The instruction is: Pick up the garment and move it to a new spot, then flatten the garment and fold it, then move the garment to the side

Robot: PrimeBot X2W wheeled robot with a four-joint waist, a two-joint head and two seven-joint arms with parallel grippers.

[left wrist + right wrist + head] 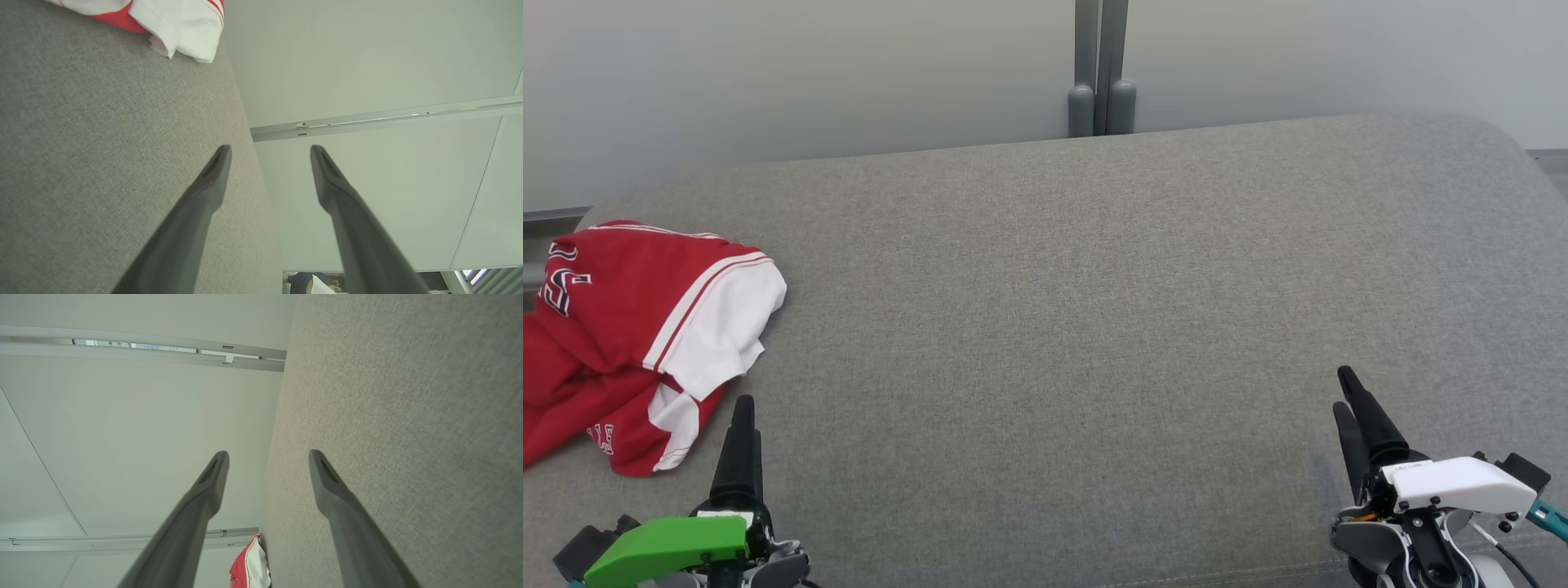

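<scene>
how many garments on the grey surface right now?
1. The red and white garment lies crumpled at the grey surface's left edge, just ahead of the left gripper. It runs past the head view's left edge, so more could be hidden there.

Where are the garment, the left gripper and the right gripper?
garment (pixel 613 327), head view, on its red front panel.
left gripper (pixel 270 148), left wrist view, midway between its fingers' tips.
right gripper (pixel 268 452), right wrist view, midway between its fingers' tips.

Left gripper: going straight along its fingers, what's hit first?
Likely the grey surface's far edge or the white wall behind it, not the red garment, its white sleeve lying just ahead of the left gripper in the head view. Left wrist view shows it off to one side.
</scene>
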